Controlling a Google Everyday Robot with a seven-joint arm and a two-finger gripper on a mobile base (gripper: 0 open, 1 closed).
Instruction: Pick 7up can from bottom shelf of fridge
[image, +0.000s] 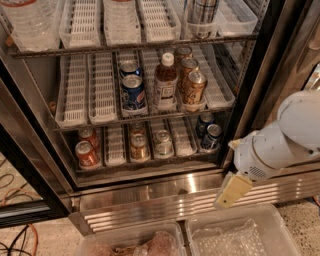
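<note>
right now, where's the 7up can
In the camera view the 7up can stands mid bottom shelf, right of an orange-brown can; the claw hangs lower right, outside the fridge.

7up can: silver top, pale green body, upright, front of a middle lane on bottom shelf, frame centre. Fridge: dark frame, steel base. Gripper: lower right, outside fridge, well apart from can.
</note>
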